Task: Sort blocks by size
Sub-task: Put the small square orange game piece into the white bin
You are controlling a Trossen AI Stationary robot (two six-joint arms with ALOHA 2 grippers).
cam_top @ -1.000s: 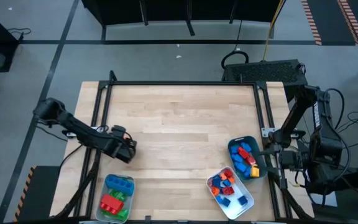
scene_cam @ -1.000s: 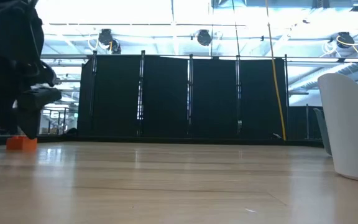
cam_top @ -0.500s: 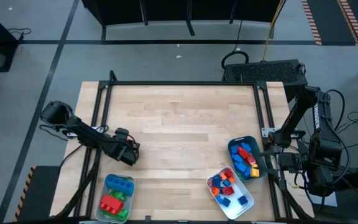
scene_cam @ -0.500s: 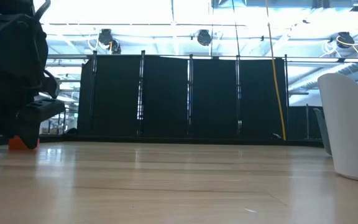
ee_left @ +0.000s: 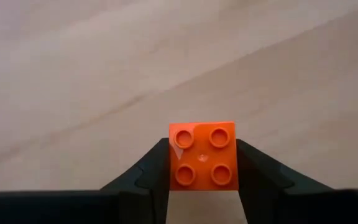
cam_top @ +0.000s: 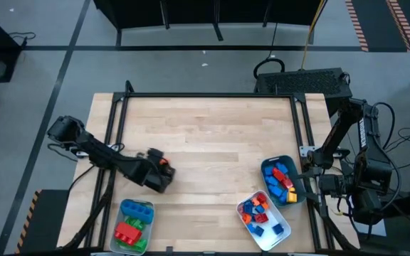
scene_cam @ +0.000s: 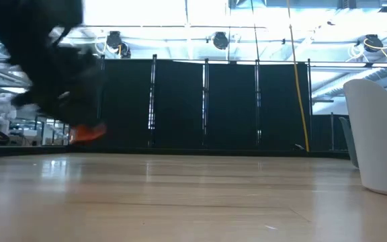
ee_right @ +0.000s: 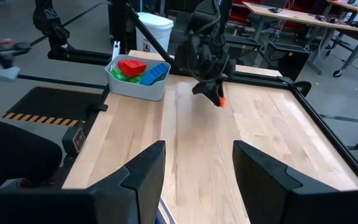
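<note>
The left gripper (ee_left: 202, 163) is holding a small orange block (ee_left: 203, 154) tight between its fingers, up off the counter (cam_top: 212, 135), and it should keep squeezing evenly until over the right tray, while the right gripper (ee_right: 194, 163) is waiting with fingers open.

Orange block (ee_left: 202, 154), black pincer (ee_left: 202, 180)

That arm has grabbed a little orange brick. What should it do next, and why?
Probably carry it across the table toward the two trays on the right side. The left gripper holds the orange brick between its fingers, clear of the tabletop in the low view, and similar small bricks lie in those trays, while the tray nearby holds big ones.
</note>
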